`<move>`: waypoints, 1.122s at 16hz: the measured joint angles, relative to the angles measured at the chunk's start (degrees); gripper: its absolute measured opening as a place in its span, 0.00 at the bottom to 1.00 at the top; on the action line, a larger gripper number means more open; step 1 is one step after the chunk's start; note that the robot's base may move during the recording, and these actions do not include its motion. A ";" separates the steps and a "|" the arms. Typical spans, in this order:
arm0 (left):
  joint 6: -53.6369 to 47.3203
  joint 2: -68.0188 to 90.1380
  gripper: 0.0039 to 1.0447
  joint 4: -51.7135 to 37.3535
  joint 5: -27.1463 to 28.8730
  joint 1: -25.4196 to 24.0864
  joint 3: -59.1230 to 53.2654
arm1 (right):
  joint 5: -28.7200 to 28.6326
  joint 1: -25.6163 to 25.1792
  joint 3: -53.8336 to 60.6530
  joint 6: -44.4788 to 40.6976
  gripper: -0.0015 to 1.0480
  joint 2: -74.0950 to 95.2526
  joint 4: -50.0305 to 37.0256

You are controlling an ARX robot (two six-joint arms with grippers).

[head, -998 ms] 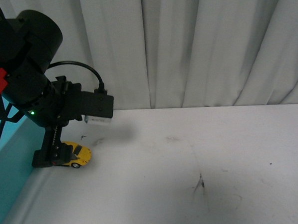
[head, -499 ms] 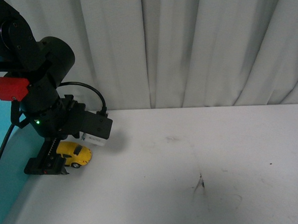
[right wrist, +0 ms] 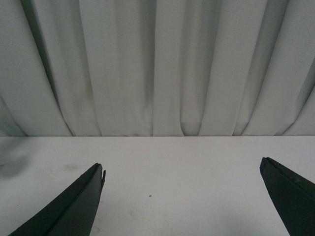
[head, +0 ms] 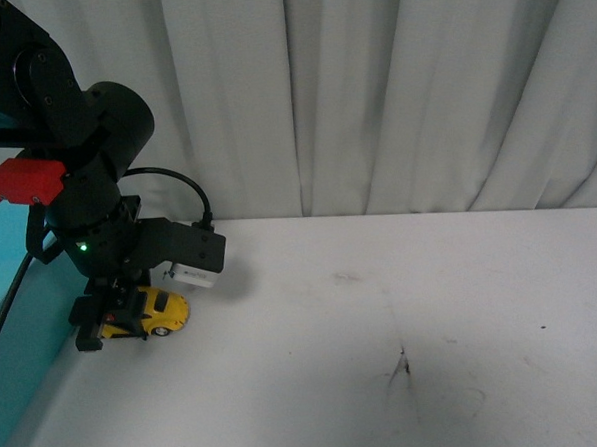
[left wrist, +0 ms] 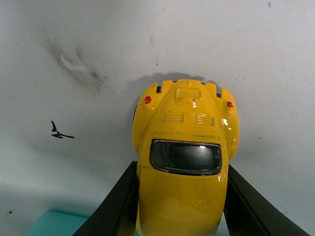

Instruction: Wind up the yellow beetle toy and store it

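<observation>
Two jaws of left gripper (left wrist: 180,166) clamp yellow beetle toy (left wrist: 184,123) on tabletop (left wrist: 266,59); its glossy rounded flanks could slip free.

Noted: yellow beetle toy (head: 166,310), glossy rounded body, dark rear window, two red tail lights, on its wheels near white table (head: 387,379) left edge, left gripper (left wrist: 181,166) fingers against both sides.

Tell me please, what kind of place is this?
Probably a robot test bench, not a home: a scuffed white table, a plain white curtain behind it, and a yellow toy car gripped by the left gripper.
</observation>
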State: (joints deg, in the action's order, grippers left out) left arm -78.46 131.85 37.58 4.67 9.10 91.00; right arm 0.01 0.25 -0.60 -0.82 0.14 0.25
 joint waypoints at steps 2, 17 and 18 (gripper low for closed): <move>-2.82 -0.02 0.39 2.82 -1.22 0.59 0.28 | 0.00 0.00 0.00 0.00 0.94 0.00 -0.02; 30.86 -25.75 0.39 4.24 -25.03 -22.88 9.73 | 0.00 0.00 0.00 0.00 0.94 0.00 -0.02; 32.61 -26.53 0.39 2.75 -23.82 -23.56 7.98 | 0.00 0.00 -0.02 0.00 0.94 0.00 -0.02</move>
State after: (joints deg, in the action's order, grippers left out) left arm -45.84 105.32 40.34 -19.16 -14.46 98.98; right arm 0.01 0.25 -0.62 -0.82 0.14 0.23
